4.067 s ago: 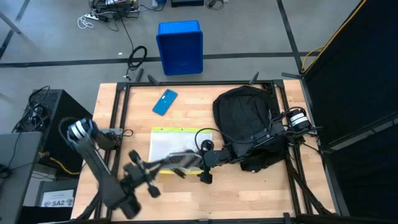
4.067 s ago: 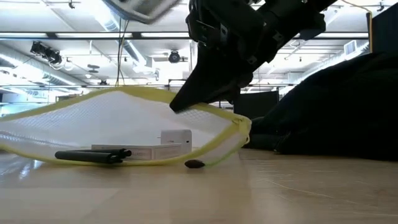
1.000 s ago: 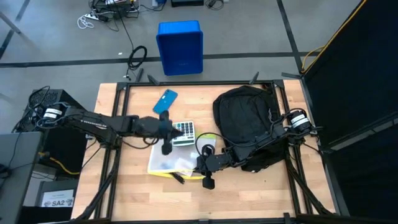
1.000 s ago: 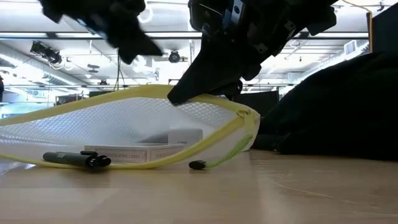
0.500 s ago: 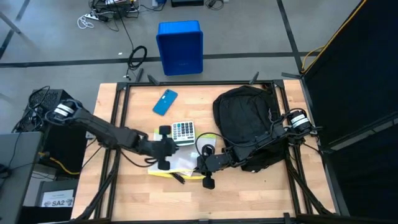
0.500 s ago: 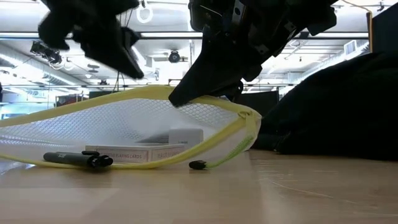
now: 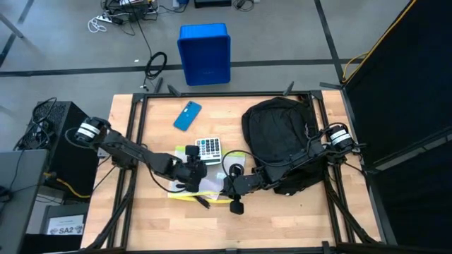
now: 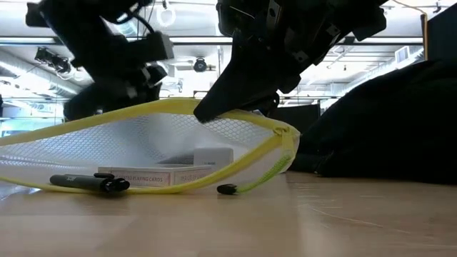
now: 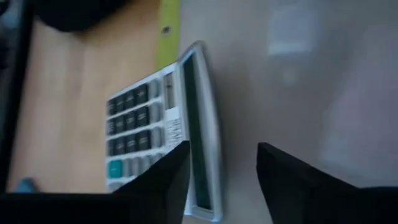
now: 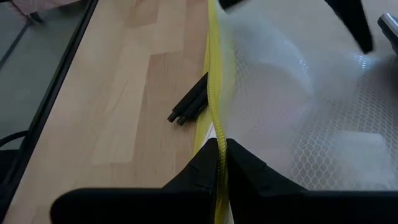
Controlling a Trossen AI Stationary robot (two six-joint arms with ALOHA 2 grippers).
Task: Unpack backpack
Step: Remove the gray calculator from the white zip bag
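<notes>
The backpack (image 7: 280, 141) is seen lying right of centre in the high view, on the table (image 7: 155, 116). A mesh pouch (image 8: 136, 146) with yellow trim is found at lower centre, just left of the backpack. Its yellow edge is pinched in the closed fingers of the right gripper (image 10: 219, 163), and that corner is held raised off the table in the low view. The left gripper (image 9: 221, 165) is positioned over the pouch, its fingers parted and nothing between them. A calculator (image 7: 208, 149) lies just beside it, apparently resting on the pouch edge. A black pen (image 10: 188, 108) lies beside the trim. A blue phone (image 7: 187, 116) is noted at upper left of the table.
</notes>
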